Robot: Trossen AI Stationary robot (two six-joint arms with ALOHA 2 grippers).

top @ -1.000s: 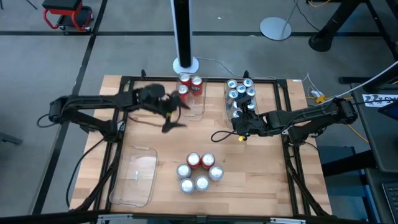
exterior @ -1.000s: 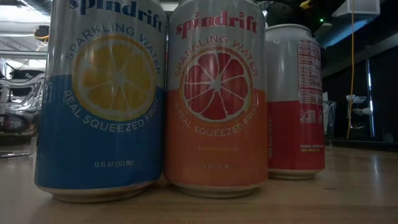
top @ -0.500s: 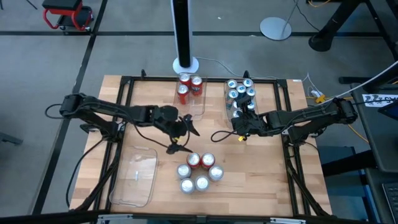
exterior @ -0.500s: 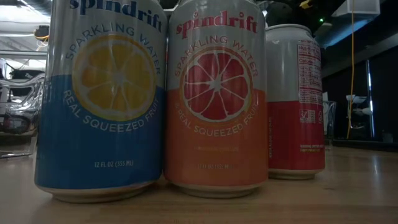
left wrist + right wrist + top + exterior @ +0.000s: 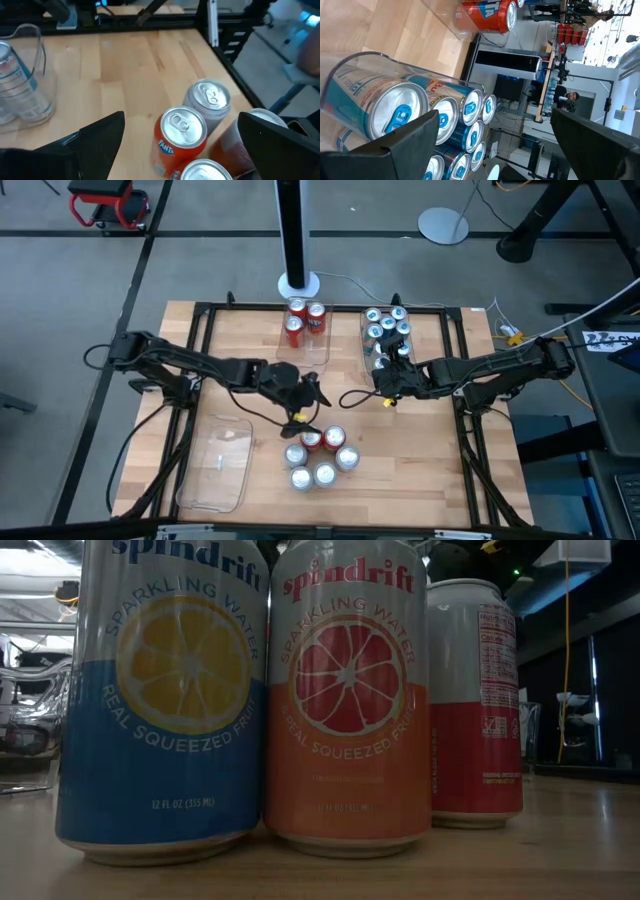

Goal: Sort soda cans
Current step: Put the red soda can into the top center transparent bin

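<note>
Six loose soda cans stood clustered at the table's near middle, three red ones in the far centre tray and blue ones in the right tray. The left gripper hovered spread wide just above the cluster's red can, holding nothing. The right gripper waited, fingers spread and empty, beside the blue cans' tray.

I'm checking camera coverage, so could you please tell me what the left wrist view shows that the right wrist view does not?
Only the left wrist view shows the loose cans on the bare table: an orange Fanta can between the open left gripper fingers, with a silver-grey can beyond it. Only the right wrist view shows most of the blue cans packed in a clear tray, ahead of the open right gripper, red cans farther off, and a person in the room beyond. Both show the wooden table and clear plastic trays.
</note>
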